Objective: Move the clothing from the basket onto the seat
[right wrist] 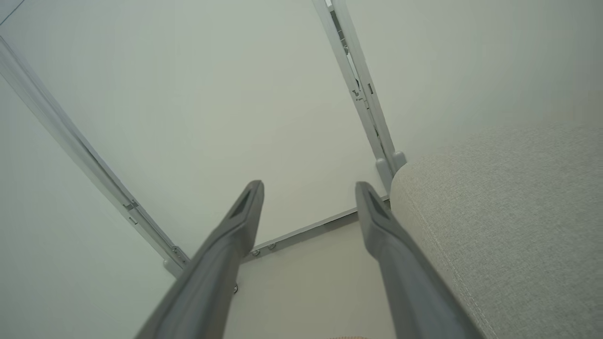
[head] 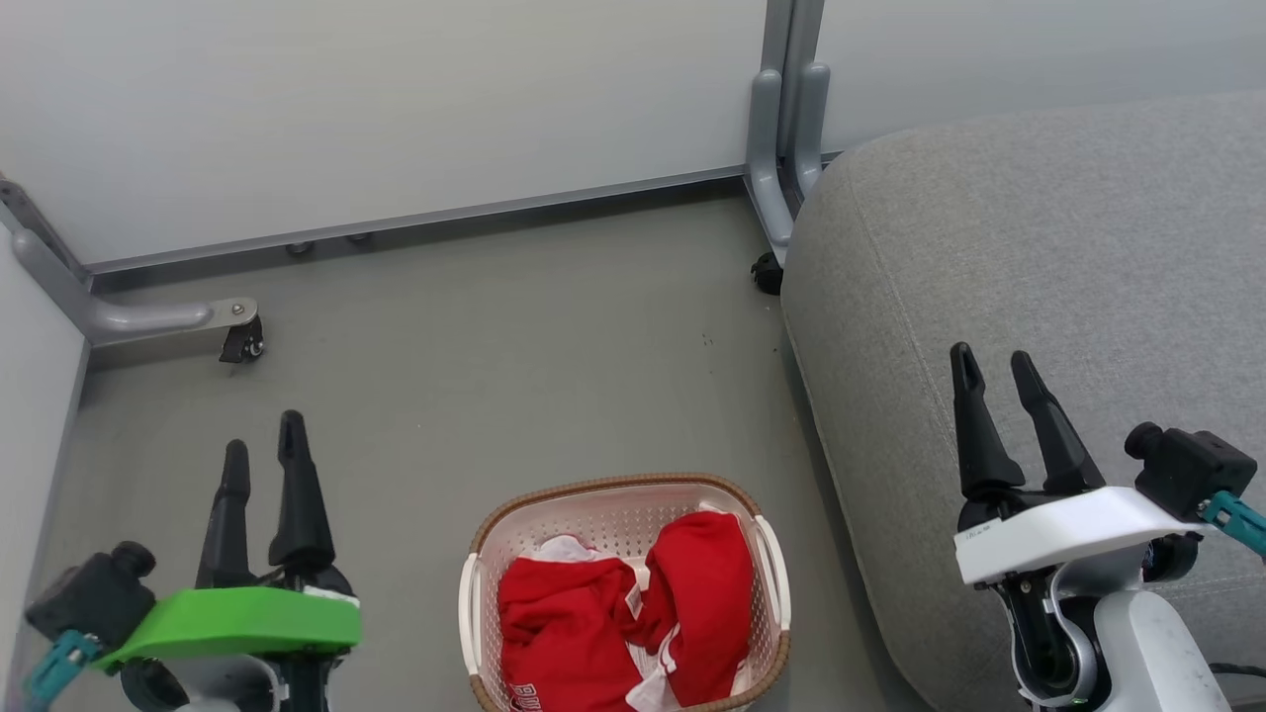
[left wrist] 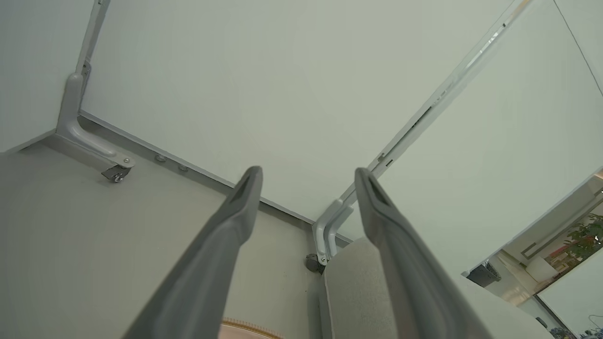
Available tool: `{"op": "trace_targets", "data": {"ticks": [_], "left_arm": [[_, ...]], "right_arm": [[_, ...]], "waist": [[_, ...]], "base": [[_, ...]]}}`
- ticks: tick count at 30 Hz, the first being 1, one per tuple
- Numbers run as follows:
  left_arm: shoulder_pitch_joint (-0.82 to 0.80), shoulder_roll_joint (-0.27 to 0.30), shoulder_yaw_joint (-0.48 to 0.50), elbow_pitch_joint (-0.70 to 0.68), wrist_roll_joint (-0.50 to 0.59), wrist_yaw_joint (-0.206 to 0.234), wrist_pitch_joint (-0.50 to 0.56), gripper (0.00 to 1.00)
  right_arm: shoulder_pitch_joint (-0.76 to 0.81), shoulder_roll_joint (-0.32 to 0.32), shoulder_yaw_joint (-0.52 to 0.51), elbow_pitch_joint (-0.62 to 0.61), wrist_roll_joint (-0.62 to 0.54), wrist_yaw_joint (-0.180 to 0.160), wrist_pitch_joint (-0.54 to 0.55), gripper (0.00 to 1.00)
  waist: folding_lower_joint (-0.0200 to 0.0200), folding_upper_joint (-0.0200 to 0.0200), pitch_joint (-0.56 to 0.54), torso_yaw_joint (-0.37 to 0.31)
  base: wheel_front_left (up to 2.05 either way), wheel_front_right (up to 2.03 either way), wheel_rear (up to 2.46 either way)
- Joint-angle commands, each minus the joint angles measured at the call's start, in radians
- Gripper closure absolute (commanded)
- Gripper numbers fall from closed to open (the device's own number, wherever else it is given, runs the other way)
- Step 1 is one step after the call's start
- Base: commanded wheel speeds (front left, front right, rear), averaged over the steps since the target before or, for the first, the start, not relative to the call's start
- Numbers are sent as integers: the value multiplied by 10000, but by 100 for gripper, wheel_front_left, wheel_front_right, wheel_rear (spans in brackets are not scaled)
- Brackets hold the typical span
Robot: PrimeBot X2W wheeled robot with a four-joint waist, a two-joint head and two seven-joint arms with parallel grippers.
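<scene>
The red clothing [head: 593,618] is heaped inside the white basket [head: 613,491], which is set on the grey floor [head: 495,346] just beside the large grey seat [head: 1039,247]. The left fingers [head: 292,440] and the right fingers [head: 967,381] are spread wide apart, and nothing is held.

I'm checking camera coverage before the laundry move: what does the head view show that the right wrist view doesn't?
Head view adds: the red clothing heaped in the white basket, and the left gripper, open. Right wrist view adds: the upper run of the grey upright post with its joint fittings. Shared: the grey seat, the open right gripper, the floor and the white partition panels.
</scene>
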Motion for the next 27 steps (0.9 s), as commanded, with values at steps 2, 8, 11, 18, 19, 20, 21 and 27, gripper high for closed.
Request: {"op": "trace_targets", "data": {"ticks": [2, 8, 11, 18, 19, 20, 21, 27], "left_arm": [[-5, 67, -386, -143, 878, 153, -124, 0], [58, 178, -1280, 2, 2380, 717, -296, 0], [102, 320, -1623, 122, 2708, 1052, -377, 0], [49, 661, -2372, 293, 3449, 1735, -559, 0], [47, 696, -2464, 319, 3541, 1810, -584, 0], [44, 739, -2583, 357, 3647, 1899, -604, 0], [47, 769, -2665, 389, 3717, 1964, -624, 0], [-19, 960, -3118, 395, 4216, 2359, -768, 0]], "right_arm": [[-211, -58, 24, -224, -546, 3, -134, 0], [-94, -60, 145, -183, -1510, 4, -300, 0], [-36, -60, 196, -82, -1885, 4, -385, 0], [40, -61, 359, 14, -2761, 4, -567, 0], [45, -62, 376, 21, -2864, 4, -581, 0], [47, -62, 399, 25, -2997, 4, -611, 0], [48, -63, 417, 27, -3101, 4, -637, 0], [28, -65, 520, 1, -3701, 4, -766, 0]], "waist": [[-1, 0, -18, 20], [-1, 0, -74, 35], [-1, 0, -100, 26], [-1, 0, -140, 2], [-1, 0, -144, -1], [-1, 0, -151, -5], [-1, 0, -157, -8], [-1, 0, -168, -21]], "base": [[0, 0, 0], [0, 0, 0], [0, 0, 0], [0, 0, 0], [0, 0, 0], [0, 0, 0], [0, 0, 0], [0, 0, 0]]}}
